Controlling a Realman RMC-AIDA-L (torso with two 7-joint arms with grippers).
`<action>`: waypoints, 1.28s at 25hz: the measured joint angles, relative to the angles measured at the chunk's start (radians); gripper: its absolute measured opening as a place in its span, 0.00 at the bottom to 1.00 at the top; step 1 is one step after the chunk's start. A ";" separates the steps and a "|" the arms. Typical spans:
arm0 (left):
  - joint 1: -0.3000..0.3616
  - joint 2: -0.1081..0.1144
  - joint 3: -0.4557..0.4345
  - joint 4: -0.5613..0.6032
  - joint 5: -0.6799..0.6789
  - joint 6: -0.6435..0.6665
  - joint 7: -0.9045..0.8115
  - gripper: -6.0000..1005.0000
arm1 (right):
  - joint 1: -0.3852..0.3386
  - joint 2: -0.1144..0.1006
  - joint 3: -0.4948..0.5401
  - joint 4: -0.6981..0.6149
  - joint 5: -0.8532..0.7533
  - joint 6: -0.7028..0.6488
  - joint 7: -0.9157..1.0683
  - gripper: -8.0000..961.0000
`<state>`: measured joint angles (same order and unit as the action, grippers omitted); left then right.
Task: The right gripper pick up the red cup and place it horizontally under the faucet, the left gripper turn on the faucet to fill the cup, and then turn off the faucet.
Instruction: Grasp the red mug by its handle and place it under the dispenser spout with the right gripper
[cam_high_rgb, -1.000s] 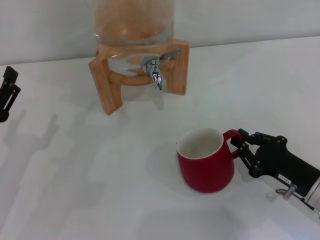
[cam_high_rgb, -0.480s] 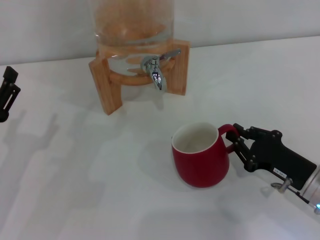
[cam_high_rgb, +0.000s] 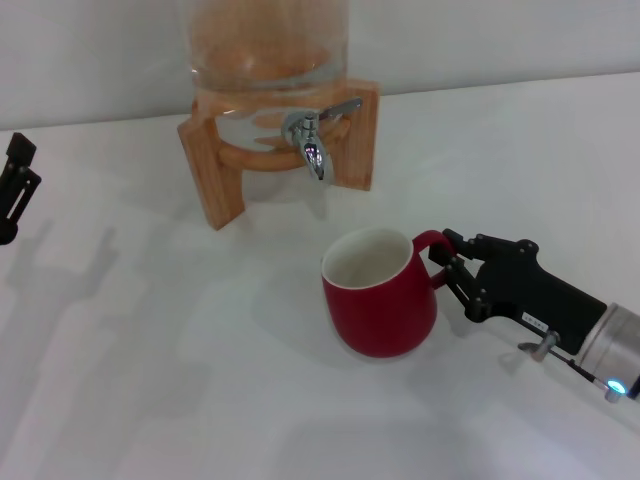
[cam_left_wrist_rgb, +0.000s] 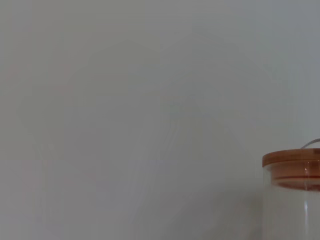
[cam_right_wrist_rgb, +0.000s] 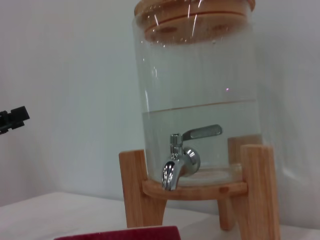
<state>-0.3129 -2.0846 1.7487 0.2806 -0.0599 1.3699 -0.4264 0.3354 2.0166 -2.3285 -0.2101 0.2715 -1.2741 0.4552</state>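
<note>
Now, right gripper (cam_high_rgb: 447, 262) pinched on red cup's (cam_high_rgb: 378, 293) handle, held slightly tilted just above table (cam_high_rgb: 150, 380).

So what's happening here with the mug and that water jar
The right hand has the red cup by its handle and is carrying it just above the white table toward the faucet. The cup is slightly tilted, looks empty, and is nearer the robot than the spout, not under it yet. The faucet is on a glass jar partly filled with water, held in a wooden stand. The left hand waits at the table's far left, away from the faucet lever.
</note>
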 joint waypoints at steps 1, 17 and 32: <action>0.000 0.000 0.000 0.000 0.000 0.000 0.000 0.86 | 0.008 0.000 0.000 0.000 0.000 0.007 0.004 0.16; 0.000 0.000 0.011 0.000 0.000 0.000 0.000 0.86 | 0.090 -0.001 0.000 -0.011 0.000 0.093 0.039 0.16; 0.000 0.000 0.011 0.000 0.000 0.000 0.000 0.86 | 0.155 0.000 0.004 -0.012 0.000 0.175 0.050 0.16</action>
<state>-0.3129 -2.0847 1.7594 0.2806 -0.0599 1.3699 -0.4265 0.4904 2.0170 -2.3248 -0.2225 0.2715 -1.0995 0.5050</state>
